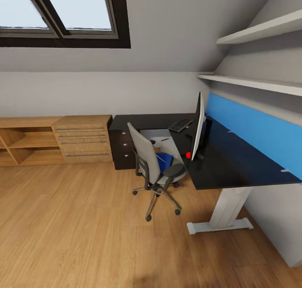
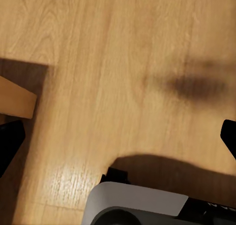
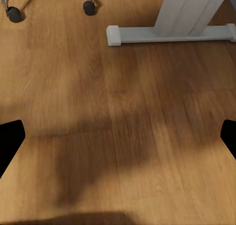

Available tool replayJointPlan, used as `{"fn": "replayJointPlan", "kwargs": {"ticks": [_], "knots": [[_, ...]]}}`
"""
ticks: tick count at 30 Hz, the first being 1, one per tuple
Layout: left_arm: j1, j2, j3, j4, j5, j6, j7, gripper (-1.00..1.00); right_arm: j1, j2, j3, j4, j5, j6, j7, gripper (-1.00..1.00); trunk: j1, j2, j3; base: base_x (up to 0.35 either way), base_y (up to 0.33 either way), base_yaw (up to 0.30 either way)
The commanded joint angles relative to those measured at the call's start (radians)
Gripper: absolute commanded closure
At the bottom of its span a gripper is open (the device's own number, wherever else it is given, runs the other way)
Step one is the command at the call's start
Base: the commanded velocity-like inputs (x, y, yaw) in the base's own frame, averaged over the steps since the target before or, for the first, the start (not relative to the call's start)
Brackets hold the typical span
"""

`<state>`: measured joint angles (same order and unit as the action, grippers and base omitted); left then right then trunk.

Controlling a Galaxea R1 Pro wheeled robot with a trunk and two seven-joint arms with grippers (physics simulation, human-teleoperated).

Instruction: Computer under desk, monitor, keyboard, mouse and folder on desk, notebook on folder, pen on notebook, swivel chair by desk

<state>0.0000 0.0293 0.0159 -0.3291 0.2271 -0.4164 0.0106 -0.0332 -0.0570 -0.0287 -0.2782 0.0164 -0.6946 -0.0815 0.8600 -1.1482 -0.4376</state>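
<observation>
No readable writing, my left gripper (image 2: 118, 136) and right gripper (image 3: 118, 136) spread over wood plank floor (image 3: 123, 112), grey padded swivel chair (image 1: 154, 170) carrying bright blue folder (image 1: 164, 158), beside long black desk (image 1: 235, 162).

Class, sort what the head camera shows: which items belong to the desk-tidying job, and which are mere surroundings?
Job items:
black L-shaped desk
black flat monitor
black keyboard
grey swivel chair
bright blue folder

Surroundings:
wooden drawer chest
white wall shelves
dark-framed skylight

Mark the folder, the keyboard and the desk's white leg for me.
folder (image 1: 165, 159): head view, blue cover on the chair seat.
keyboard (image 1: 180, 125): head view, middle of the keys.
desk leg (image 1: 228, 206): head view, upright white column.
</observation>
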Motion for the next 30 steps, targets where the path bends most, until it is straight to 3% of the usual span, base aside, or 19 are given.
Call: {"fn": "replayJointPlan", "kwargs": {"ticks": [1,30], "knots": [[0.000,0.000,0.001,-0.001,0.000,-0.002,0.001,-1.00,-0.001,0.000,-0.002,0.001,0.002,-0.002,-0.001,-1.00,0.004,-0.008,-0.004,0.000,0.000,0.000],[0.000,0.000,0.001,-0.001,0.000,-0.001,0.001,-1.00,-0.001,0.002,0.003,0.001,0.002,-0.004,-0.001,-1.00,0.115,-0.211,-0.095,0.000,0.000,0.000]]}}
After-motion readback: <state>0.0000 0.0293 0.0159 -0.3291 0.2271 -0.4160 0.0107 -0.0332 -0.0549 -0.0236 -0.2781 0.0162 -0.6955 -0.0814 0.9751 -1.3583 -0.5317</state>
